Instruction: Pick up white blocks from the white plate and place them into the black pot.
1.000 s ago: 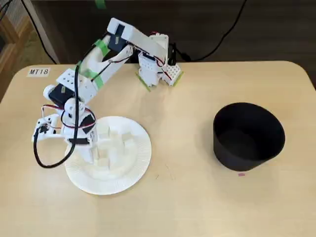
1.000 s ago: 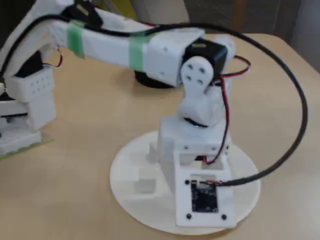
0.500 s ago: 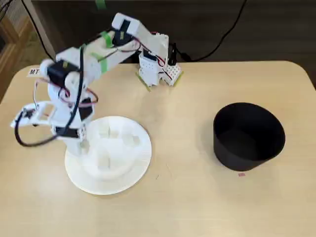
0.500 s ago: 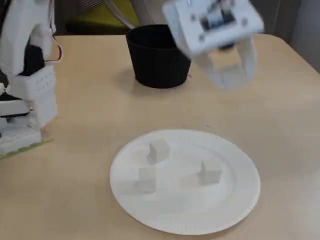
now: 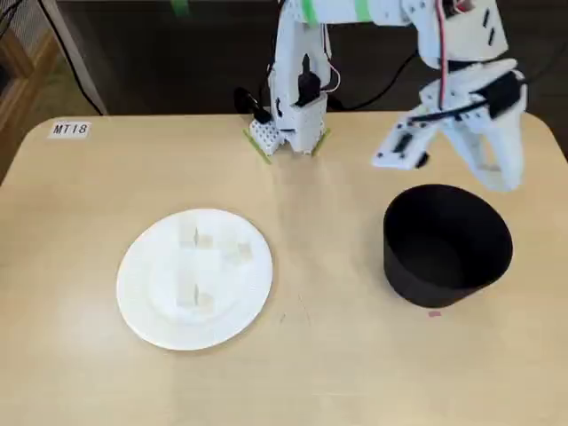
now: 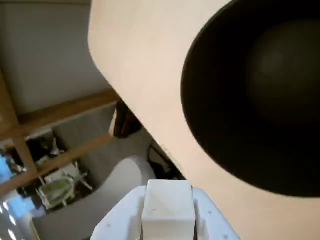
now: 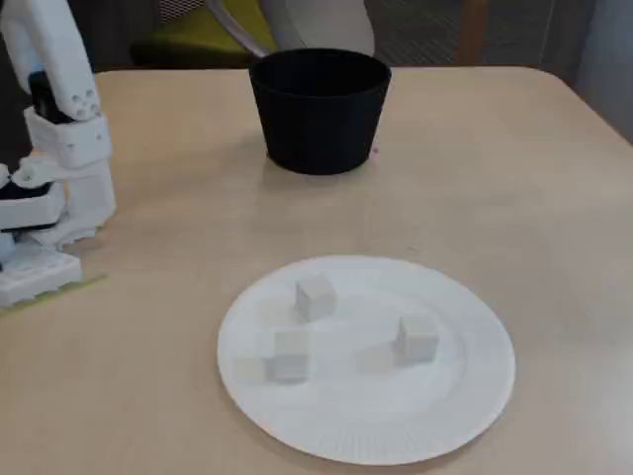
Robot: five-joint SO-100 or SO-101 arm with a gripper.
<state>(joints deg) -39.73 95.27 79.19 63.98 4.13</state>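
A white block is seen clamped between the 2 fingers of the gripper in the wrist view, its top face turned toward the lens and its edges lined up with the fingers; being a cube, it shows no long axis. The black pot is stood upright on the table, mouth open upward, and the gripper is held in the air at its far rim in a fixed view, pointing down (the held block cannot be made out there). 3 more white blocks are left on the white plate, well apart from the pot: 1 toward the far side, 1 at the left and 1 at the right, each sitting flat. In the top-down fixed view these blocks are washed out against the plate and are hard to count. The pot's inside is dark, and its contents cannot be told. The table is pale wood with rounded corners; a label marked MT18 is stuck near 1 corner. The arm's base is fixed at the table's far edge.
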